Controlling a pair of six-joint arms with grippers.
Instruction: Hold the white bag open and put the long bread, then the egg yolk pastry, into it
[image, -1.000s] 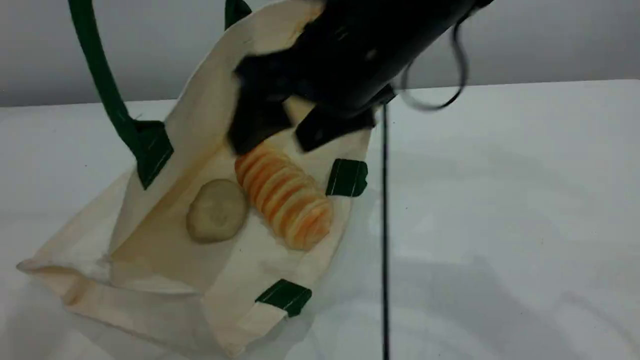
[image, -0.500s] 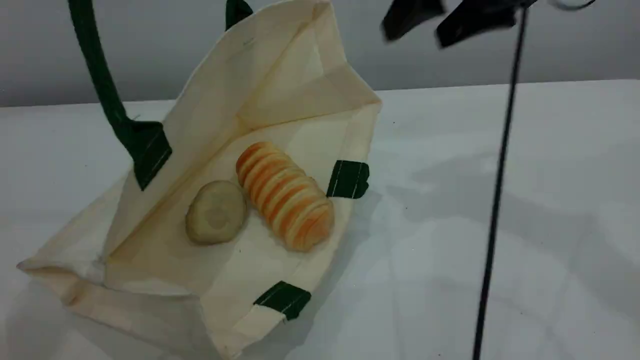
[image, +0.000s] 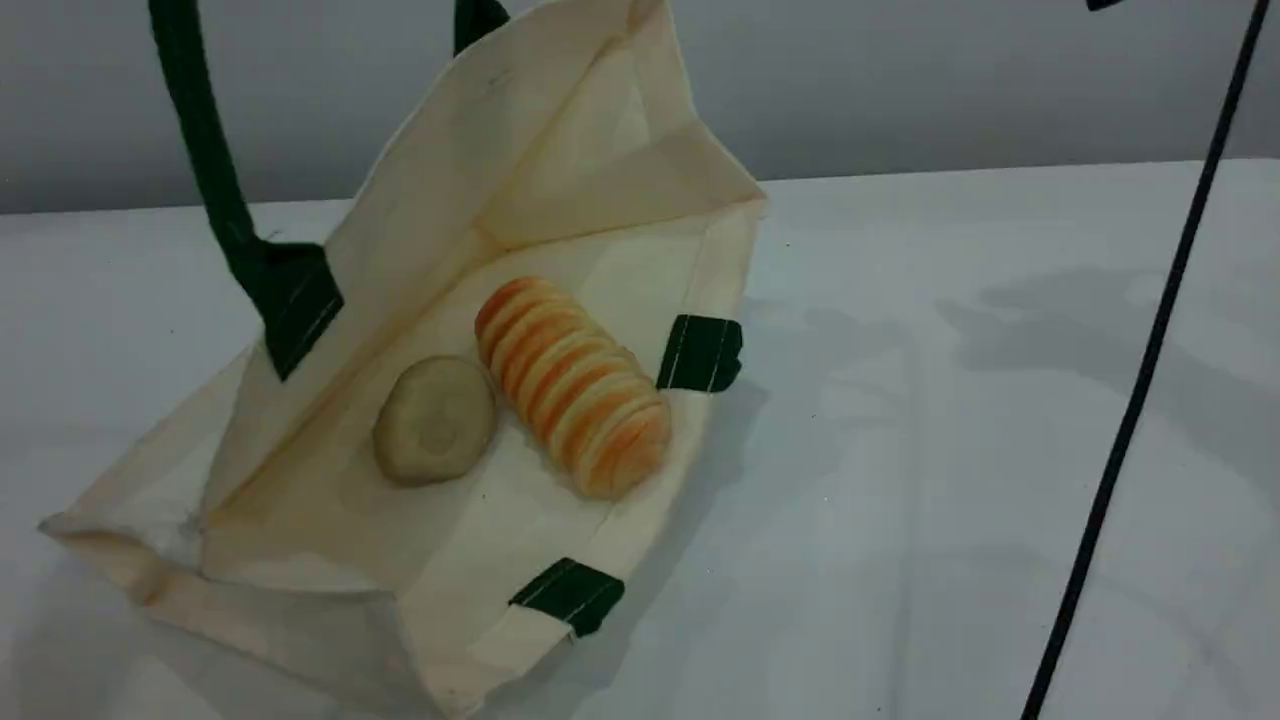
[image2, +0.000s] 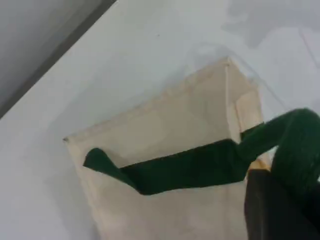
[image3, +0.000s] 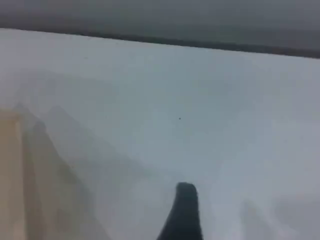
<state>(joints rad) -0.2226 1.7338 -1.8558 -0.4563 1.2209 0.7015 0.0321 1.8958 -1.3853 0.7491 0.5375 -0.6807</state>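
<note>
The white bag (image: 545, 140) lies open on the table, its upper side pulled up by a dark green handle (image: 205, 150) that runs out of the top of the scene view. Inside it, the long bread (image: 572, 385) lies beside the egg yolk pastry (image: 435, 420), the two touching. In the left wrist view my left gripper (image2: 272, 202) is shut on the green handle (image2: 200, 167), above the bag (image2: 165, 125). My right gripper (image3: 182, 212) is open with nothing in it, over bare table to the right of the bag (image3: 10, 170).
A black cable (image: 1140, 380) hangs slantwise across the right side of the scene view. The white table (image: 950, 450) stretches to the right of the bag, with a grey wall behind it.
My right arm has drawn up and to the right out of the bag and left the scene view. The bread, the pastry and the held bag have stayed put.
</note>
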